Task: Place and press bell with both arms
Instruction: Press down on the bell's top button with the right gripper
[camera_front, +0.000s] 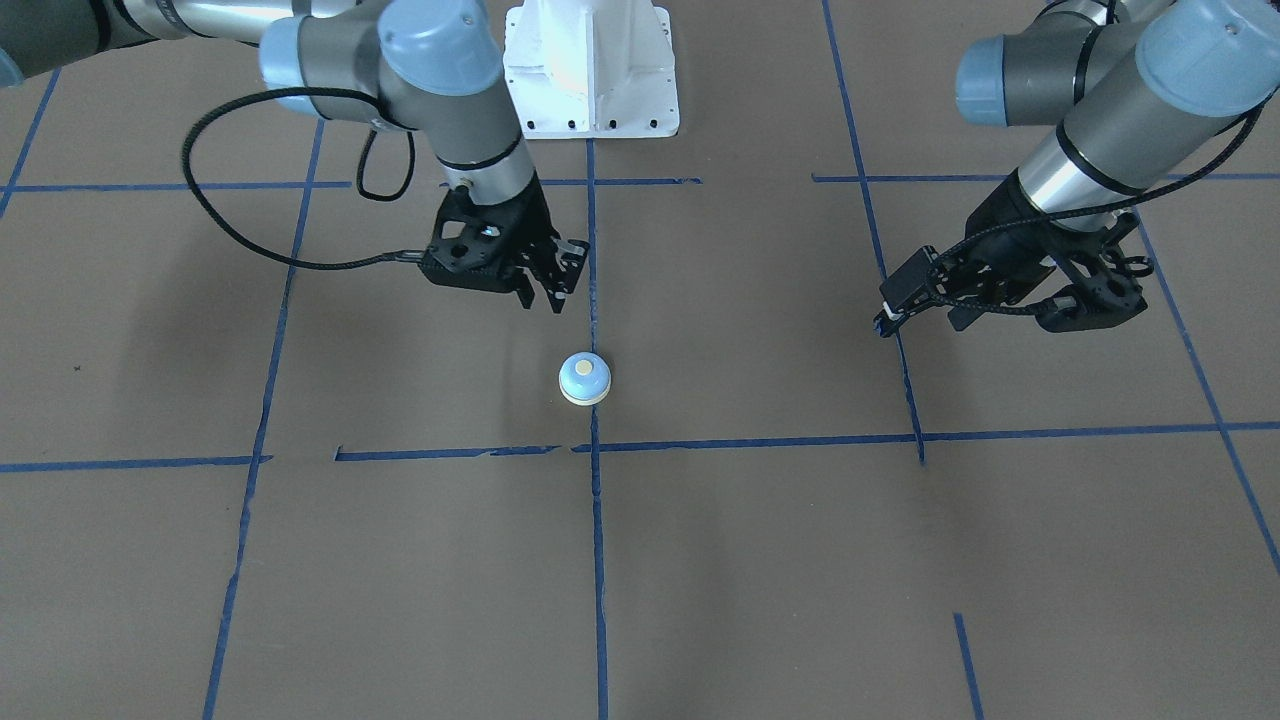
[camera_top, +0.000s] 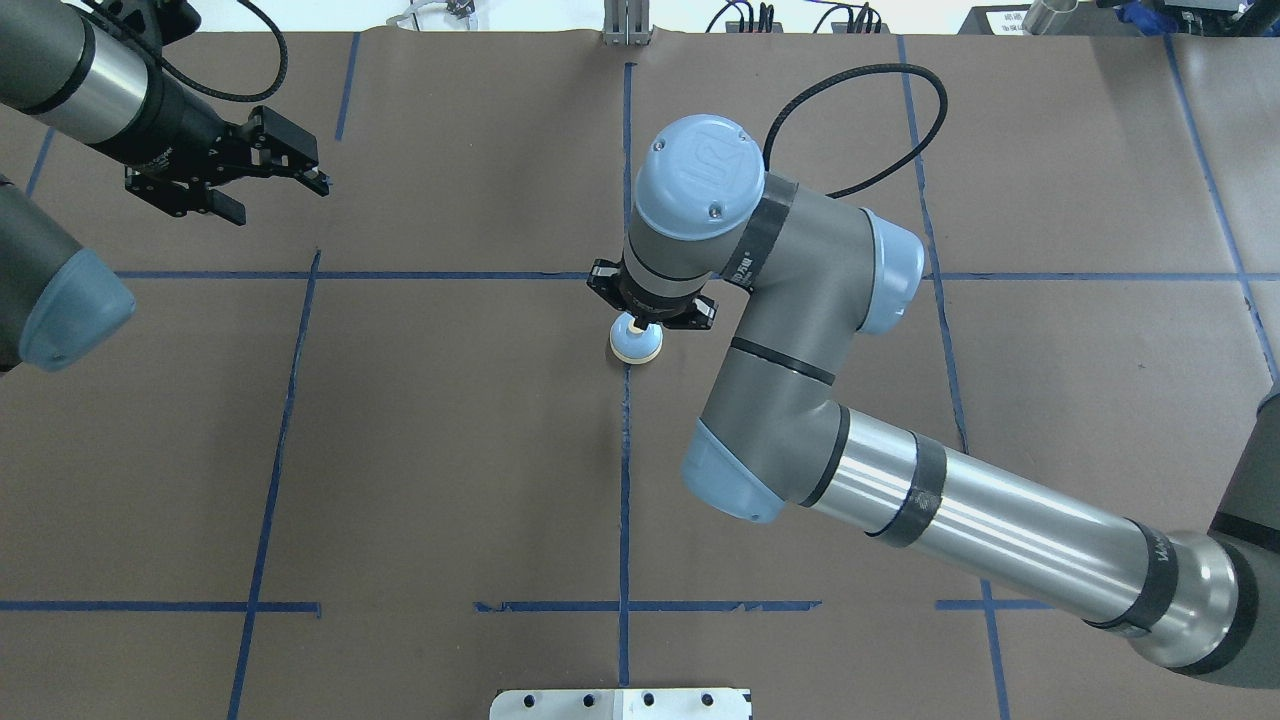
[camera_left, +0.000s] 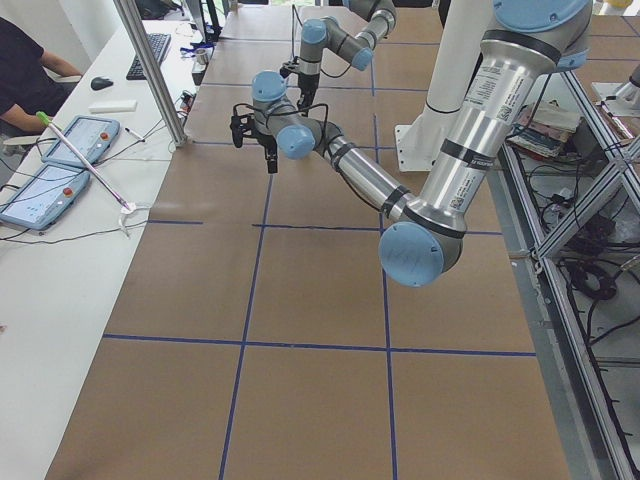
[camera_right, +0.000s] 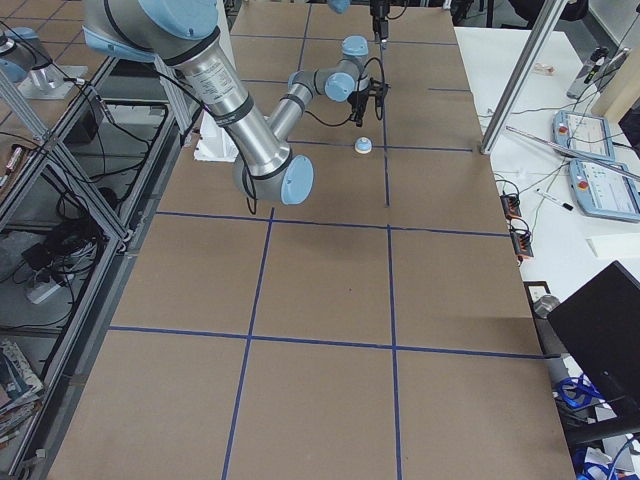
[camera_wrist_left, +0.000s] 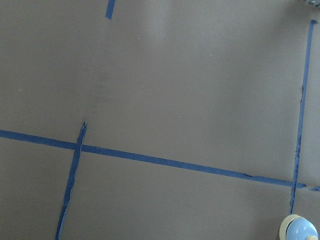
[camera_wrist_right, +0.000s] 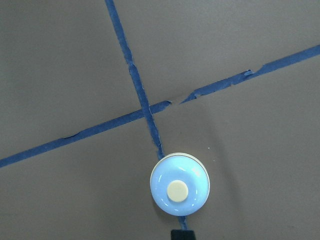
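Note:
The bell (camera_front: 585, 379), with a light-blue dome and a cream button, stands on the brown table on a blue tape line. It shows centred in the right wrist view (camera_wrist_right: 180, 184) and at the bottom right corner of the left wrist view (camera_wrist_left: 299, 230). My right gripper (camera_front: 545, 295) hovers just above and behind the bell, nearly closed and empty. From overhead its wrist partly covers the bell (camera_top: 636, 345). My left gripper (camera_front: 890, 312) hangs far off to the side (camera_top: 318, 178), its fingers wide apart, holding nothing.
Blue tape lines divide the table (camera_front: 760, 560) into squares. The white pedestal base (camera_front: 592, 70) stands at the robot's side. An operator's bench with tablets (camera_left: 60, 160) runs along the far edge.

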